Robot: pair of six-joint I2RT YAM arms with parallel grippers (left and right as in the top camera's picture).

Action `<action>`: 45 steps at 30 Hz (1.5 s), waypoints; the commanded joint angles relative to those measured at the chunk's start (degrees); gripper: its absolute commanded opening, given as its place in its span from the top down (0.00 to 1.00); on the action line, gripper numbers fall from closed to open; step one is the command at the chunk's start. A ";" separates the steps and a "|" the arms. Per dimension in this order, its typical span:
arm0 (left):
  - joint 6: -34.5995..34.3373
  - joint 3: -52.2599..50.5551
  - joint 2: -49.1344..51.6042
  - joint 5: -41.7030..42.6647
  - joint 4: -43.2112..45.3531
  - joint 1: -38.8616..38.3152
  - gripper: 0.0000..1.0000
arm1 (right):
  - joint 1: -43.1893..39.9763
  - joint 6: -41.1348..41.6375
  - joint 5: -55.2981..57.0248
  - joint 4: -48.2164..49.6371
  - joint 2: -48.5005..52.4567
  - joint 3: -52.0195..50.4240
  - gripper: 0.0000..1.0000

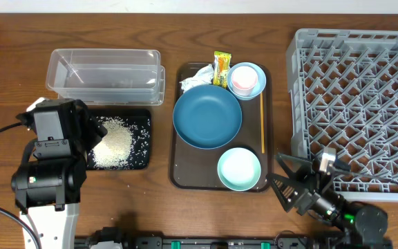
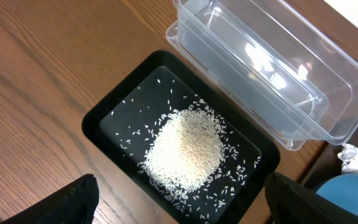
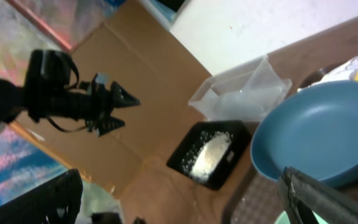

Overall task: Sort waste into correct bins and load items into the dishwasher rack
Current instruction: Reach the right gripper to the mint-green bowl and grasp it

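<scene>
A heap of rice (image 1: 113,145) lies in the black tray (image 1: 141,122), which also shows in the left wrist view (image 2: 120,121). The clear container (image 1: 106,75) stands empty behind it. My left gripper (image 2: 179,208) is open and empty, hovering over the tray's left edge. On the brown serving tray (image 1: 182,173) are the dark-blue plate (image 1: 207,116), a mint bowl (image 1: 240,168), a second bowl (image 1: 256,84) holding the pink cup (image 1: 242,79), a crumpled tissue (image 1: 195,77), a yellow-green wrapper (image 1: 221,69) and an orange stick (image 1: 262,123). My right gripper (image 1: 282,177) is open and empty, just right of the front bowl.
The grey dishwasher rack (image 1: 361,104) fills the right side and holds nothing that I can see. My left arm (image 1: 50,159) stands at the front left of the black tray. Bare wood lies between the black tray and the serving tray.
</scene>
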 commanded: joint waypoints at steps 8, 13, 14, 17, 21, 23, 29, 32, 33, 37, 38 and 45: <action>0.37 0.68 0.11 -0.28 -0.09 0.31 0.13 | 4.04 -36.30 3.93 -32.63 28.92 26.43 0.01; 0.37 0.68 0.11 -0.28 -0.07 0.31 0.12 | 18.95 -45.29 25.75 -50.88 42.82 43.06 0.01; 0.37 0.68 0.11 -0.28 -0.09 0.31 0.12 | 22.51 -45.27 30.56 -53.07 44.81 45.57 0.01; 0.37 0.68 0.11 -0.28 -0.09 0.31 0.12 | 33.81 -40.26 45.51 -57.99 51.06 51.78 0.01; 0.37 0.68 0.11 -0.28 -0.09 0.31 0.13 | 44.83 -32.20 54.51 -59.04 57.68 54.16 0.01; 0.37 0.68 0.11 -0.28 -0.09 0.31 0.12 | 48.70 -29.53 55.84 -58.18 60.76 54.16 0.01; 0.37 0.68 0.11 -0.28 -0.07 0.31 0.12 | 54.55 -27.63 53.22 -51.28 69.44 54.16 0.01; 0.37 0.68 0.11 -0.28 -0.09 0.31 0.12 | 55.25 -27.63 49.88 -48.92 72.41 54.14 0.01; 0.37 0.68 0.11 -0.28 -0.09 0.31 0.12 | 55.41 -27.63 48.65 -48.52 73.46 54.16 0.01; 0.37 0.68 0.11 -0.28 -0.09 0.31 0.12 | 55.43 -27.63 47.60 -48.59 77.35 54.16 0.01; 0.37 0.68 0.11 -0.28 -0.09 0.31 0.12 | 55.43 -27.63 47.60 -48.68 78.16 54.14 0.01; 0.37 0.68 0.11 -0.28 -0.09 0.31 0.12 | 55.43 -27.19 47.47 -48.76 81.09 54.14 0.01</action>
